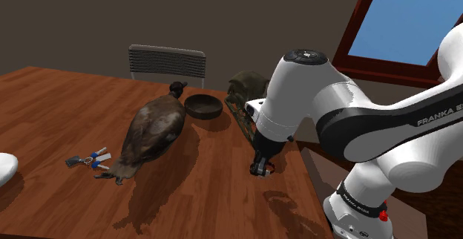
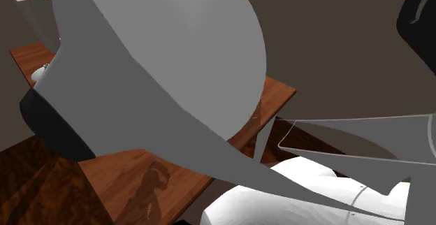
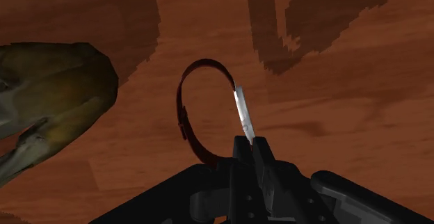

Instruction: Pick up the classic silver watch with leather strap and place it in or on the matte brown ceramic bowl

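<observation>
The gripper has its two black fingers drawn narrow, pinching the thin silver case of the watch edge-on between them. The watch's dark reddish strap curves out from the case in a closed loop beside the fingertips. Whether the watch rests on the wood or hangs just above it cannot be told. In the shoulder view the gripper points down over the brown wooden table, near the table's right edge – the one closest to the stand. The dark bowl sits near the far edge, well apart from the gripper. A brown bird figure lies to the left of both at mid-table, with keys beside its tail.
</observation>
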Controlling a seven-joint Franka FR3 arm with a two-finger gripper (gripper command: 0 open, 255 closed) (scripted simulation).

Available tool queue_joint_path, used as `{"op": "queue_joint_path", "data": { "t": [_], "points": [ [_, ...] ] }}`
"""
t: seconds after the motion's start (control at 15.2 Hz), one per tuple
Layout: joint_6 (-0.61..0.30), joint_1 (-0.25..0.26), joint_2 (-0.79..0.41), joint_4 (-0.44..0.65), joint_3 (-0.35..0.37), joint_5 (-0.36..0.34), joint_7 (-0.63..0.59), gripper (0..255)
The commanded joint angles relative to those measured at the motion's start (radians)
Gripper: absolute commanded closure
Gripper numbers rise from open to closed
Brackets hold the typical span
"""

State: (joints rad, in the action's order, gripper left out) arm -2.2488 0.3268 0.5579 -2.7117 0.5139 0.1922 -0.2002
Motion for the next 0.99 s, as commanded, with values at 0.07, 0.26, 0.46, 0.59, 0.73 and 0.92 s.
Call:
{"op": "queue_joint_path", "data": {
  "t": [0.07,0.26,0.46,0.59,0.73,0.92],
  "points": [
    [0.049,0.003,0.025,0.024,-0.013,-0.001,0.006,255],
    [0.098,0.005,0.048,0.050,-0.026,-0.004,0.012,255],
    [0.145,0.006,0.067,0.079,-0.038,-0.007,0.017,255],
    [0.175,0.006,0.078,0.098,-0.046,-0.010,0.020,255],
    [0.205,0.006,0.087,0.119,-0.054,-0.013,0.023,255],
    [0.249,0.004,0.099,0.151,-0.064,-0.018,0.027,255]
  ]
}}
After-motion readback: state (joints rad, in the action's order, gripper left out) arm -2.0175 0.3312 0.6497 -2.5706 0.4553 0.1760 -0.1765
